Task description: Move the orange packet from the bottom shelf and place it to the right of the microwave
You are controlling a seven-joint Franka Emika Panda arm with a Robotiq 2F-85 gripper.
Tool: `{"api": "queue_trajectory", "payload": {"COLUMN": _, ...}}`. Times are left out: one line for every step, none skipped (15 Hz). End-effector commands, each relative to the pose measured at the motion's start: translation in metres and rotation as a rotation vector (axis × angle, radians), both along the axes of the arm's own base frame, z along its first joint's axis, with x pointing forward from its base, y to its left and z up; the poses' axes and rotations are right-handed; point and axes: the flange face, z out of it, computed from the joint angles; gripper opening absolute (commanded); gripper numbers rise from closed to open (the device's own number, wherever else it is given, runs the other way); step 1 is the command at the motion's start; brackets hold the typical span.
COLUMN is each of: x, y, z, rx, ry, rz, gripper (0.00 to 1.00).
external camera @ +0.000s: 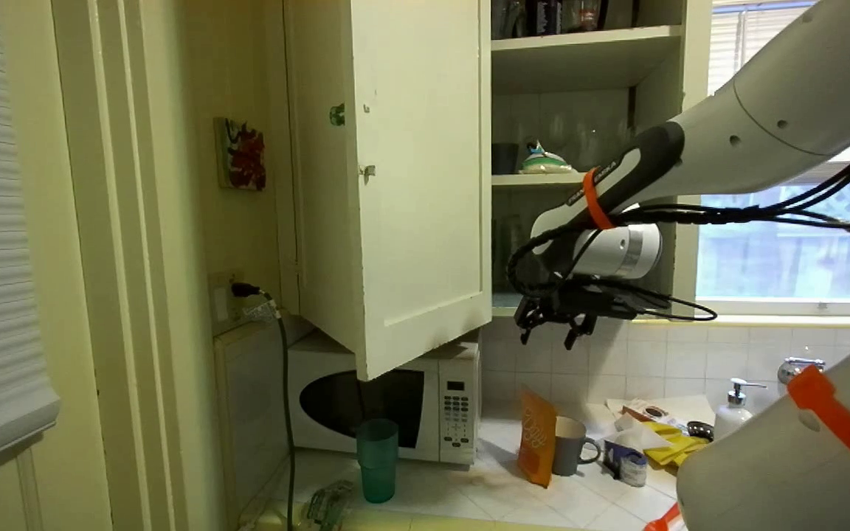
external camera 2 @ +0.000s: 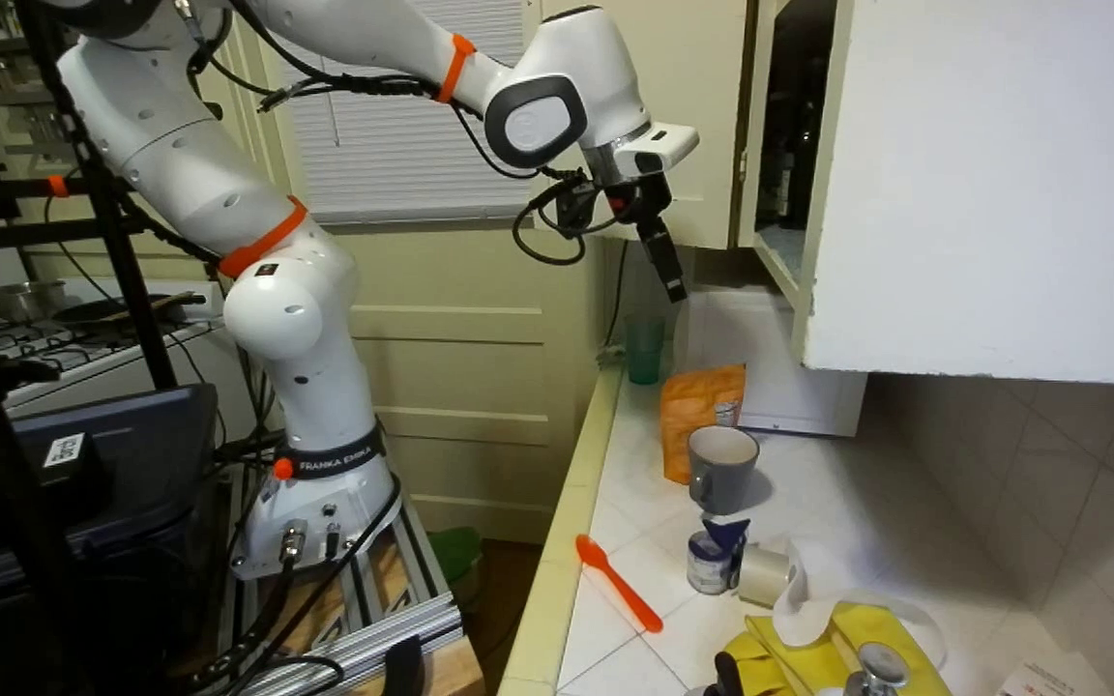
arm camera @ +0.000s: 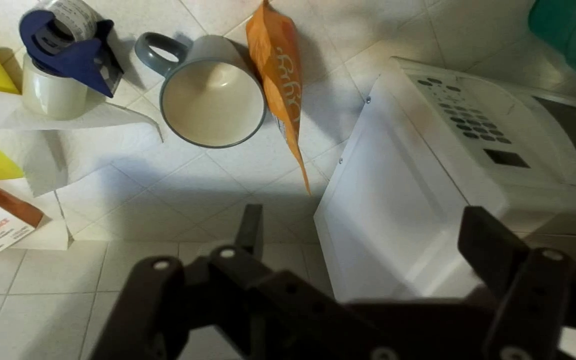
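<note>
The orange packet (external camera: 537,439) stands upright on the counter, to the right of the white microwave (external camera: 458,413) and beside a grey mug. It also shows in an exterior view (external camera 2: 697,416) and in the wrist view (arm camera: 280,75), where it appears close against the mug, with a gap to the microwave (arm camera: 393,200). My gripper (external camera: 547,341) is open and empty, well above the counter and the packet. Its two fingers are spread apart in the wrist view (arm camera: 368,227). The cabinet's bottom shelf (external camera: 505,301) is mostly hidden behind the door and my arm.
The grey mug (external camera: 569,445) stands right of the packet. An open cabinet door (external camera: 425,184) hangs over the microwave. A teal cup (external camera: 378,461) stands in front of it. A blue tape dispenser (external camera 2: 726,536), an orange spoon (external camera 2: 620,585) and yellow items (external camera 2: 847,643) lie further along the counter.
</note>
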Motion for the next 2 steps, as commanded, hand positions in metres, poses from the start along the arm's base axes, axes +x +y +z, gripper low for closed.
{"api": "queue_trajectory", "payload": {"x": -0.0002, "y": 0.0002, "z": 0.0014, "rx": 0.0, "ry": 0.0, "rz": 0.0, "gripper": 1.0}}
{"api": "queue_trajectory", "payload": {"x": -0.0003, "y": 0.0, "z": 0.0014, "rx": 0.0, "ry": 0.0, "rz": -0.001, "gripper": 1.0}}
